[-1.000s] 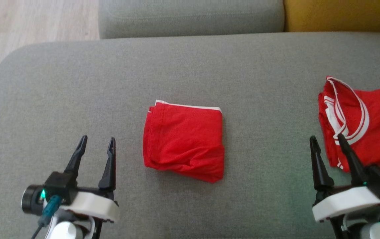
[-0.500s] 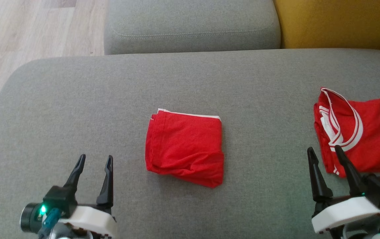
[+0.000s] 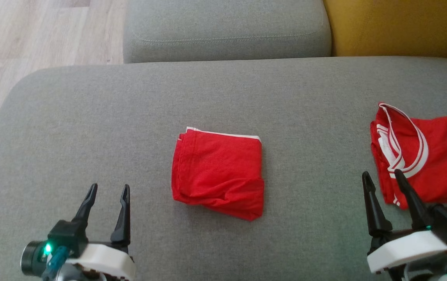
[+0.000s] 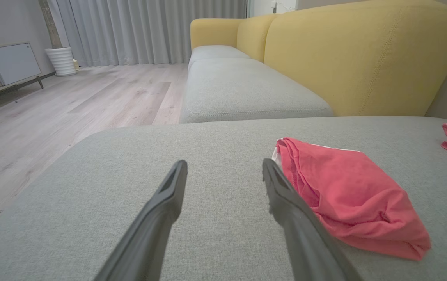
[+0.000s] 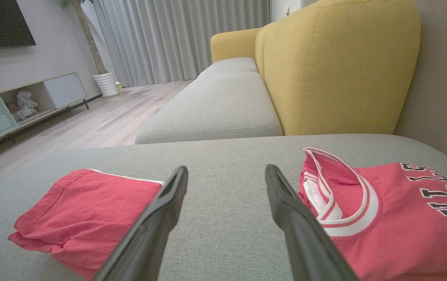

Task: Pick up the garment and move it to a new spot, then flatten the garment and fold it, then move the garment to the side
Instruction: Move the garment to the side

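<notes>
Now, left pincer (image 3: 109,187) and right pincer (image 3: 381,173) gaped wide, empty; the folded garment (image 3: 217,173) lay at the left's three o'clock. A one-layer pinch could, I reckoned, undo it.

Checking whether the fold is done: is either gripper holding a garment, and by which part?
Nothing is held. The left gripper and right gripper are open and empty; the folded red garment lies untouched on the cushion between them.
</notes>
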Controlling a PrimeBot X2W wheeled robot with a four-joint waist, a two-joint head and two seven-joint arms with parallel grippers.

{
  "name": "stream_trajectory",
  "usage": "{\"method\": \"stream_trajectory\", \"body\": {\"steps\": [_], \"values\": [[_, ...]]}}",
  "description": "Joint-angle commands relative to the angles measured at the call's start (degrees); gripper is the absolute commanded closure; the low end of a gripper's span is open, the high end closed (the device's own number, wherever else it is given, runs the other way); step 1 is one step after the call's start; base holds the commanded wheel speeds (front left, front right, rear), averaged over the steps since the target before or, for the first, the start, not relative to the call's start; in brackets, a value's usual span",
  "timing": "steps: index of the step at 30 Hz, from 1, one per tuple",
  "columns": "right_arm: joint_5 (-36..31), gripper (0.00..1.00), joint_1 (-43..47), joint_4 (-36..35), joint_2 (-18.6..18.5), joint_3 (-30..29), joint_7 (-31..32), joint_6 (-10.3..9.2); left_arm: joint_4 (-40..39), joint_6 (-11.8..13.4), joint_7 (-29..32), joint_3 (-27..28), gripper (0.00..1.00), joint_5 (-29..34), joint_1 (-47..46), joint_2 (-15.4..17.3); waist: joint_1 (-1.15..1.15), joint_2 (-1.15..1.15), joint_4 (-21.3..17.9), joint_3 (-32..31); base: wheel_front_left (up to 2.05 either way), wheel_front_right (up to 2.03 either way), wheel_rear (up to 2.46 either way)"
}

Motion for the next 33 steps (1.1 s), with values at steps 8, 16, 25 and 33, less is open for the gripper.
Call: {"method": "stream_trajectory", "body": {"steps": [8,16,25,33], "values": [[-0.3,0.00,-1.1,-2.2,-0.3,1.0,0.2,0.39,-2.1,0.5,-0.3,1.4,0.00,-0.6,-2.6,0.9,0.00,0.00,0.6,0.3,0.00,0.00,0.00],[-0.4,0.00,-3.1,0.5,-0.3,1.1,0.6,0.39,-2.5,0.4,-0.8,0.3,0.00,-0.7,-4.9,0.2,0.00,0.00,3.6,2.9,0.00,0.00,0.00],[1.8,0.00,-13.7,14.2,-0.3,7.7,-0.8,0.39,-2.2,-0.5,-2.6,-0.7,0.00,-1.2,-11.4,-1.6,0.00,0.00,9.3,9.5,0.00,0.00,0.00],[7.0,0.00,-21.9,30.5,-0.3,13.5,-2.2,0.39,-1.4,-0.6,-3.3,-0.9,0.00,-1.8,-13.7,-3.1,0.00,0.00,12.4,12.8,0.00,0.00,0.00]]}}
